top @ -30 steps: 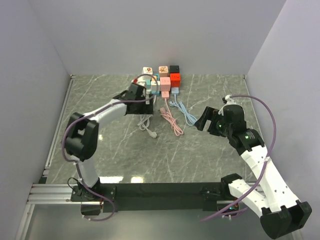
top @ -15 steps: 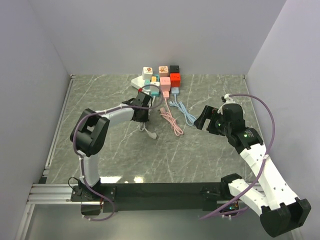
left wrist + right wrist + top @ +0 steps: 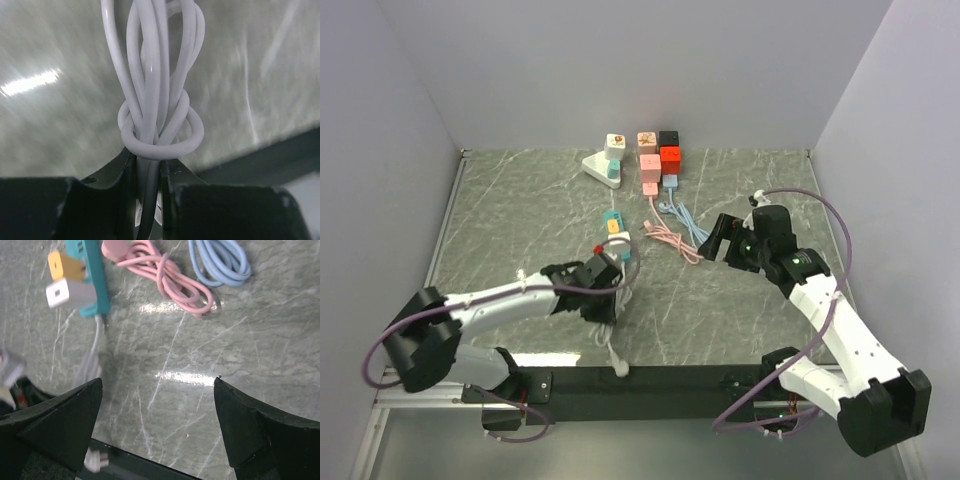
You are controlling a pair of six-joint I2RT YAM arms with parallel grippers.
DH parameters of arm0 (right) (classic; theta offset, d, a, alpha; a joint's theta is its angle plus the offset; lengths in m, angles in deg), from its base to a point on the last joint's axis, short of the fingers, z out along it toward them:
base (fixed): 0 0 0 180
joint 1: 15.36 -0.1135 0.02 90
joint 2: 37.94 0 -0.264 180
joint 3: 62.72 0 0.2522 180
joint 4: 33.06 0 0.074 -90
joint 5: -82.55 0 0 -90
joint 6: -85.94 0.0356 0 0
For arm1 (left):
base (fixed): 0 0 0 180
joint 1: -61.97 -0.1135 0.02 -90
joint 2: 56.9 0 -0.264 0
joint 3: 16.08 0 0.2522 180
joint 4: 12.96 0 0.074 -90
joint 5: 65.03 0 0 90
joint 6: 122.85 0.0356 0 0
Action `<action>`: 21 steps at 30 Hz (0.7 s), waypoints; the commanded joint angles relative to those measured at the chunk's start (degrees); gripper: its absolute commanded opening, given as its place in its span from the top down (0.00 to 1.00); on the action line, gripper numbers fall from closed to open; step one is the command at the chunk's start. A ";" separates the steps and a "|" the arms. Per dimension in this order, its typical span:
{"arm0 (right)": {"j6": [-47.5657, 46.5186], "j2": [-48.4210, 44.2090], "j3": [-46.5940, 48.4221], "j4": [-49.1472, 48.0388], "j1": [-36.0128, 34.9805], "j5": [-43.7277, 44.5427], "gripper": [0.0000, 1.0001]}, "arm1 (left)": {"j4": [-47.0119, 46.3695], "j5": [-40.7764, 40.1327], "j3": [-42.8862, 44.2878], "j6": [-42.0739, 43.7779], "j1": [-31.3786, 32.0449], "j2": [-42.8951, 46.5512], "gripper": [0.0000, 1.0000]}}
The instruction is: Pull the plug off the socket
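Clamped on white cable (image 3: 155, 90), left pincer (image 3: 148, 160) is dragging teal socket (image 3: 95, 270) nearer (plug (image 3: 67, 293) still seated); right pincer (image 3: 157, 382) gaping, empty

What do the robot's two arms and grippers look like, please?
Both the left arm and right arm have white links and black joint housings, each trailing a purple cable. Small green lights glow on the right arm. The left gripper and right gripper have black fingers.
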 commanded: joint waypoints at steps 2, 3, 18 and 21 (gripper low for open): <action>-0.73 3.07 0.07 -4.30 -2.14 -1.76 0.02 | 5.11 5.95 -4.65 -10.14 7.01 6.64 0.99; -0.73 4.56 0.24 -4.56 -2.84 -1.67 0.02 | 5.21 6.21 -5.71 -10.93 8.41 8.13 0.99; 0.50 15.63 7.62 -5.88 -18.04 5.27 0.01 | 12.23 -18.82 5.33 -18.94 10.72 25.28 0.01; 1.37 18.35 10.34 -5.01 -19.98 7.55 0.01 | 11.45 -22.79 10.26 -17.80 7.83 25.63 0.01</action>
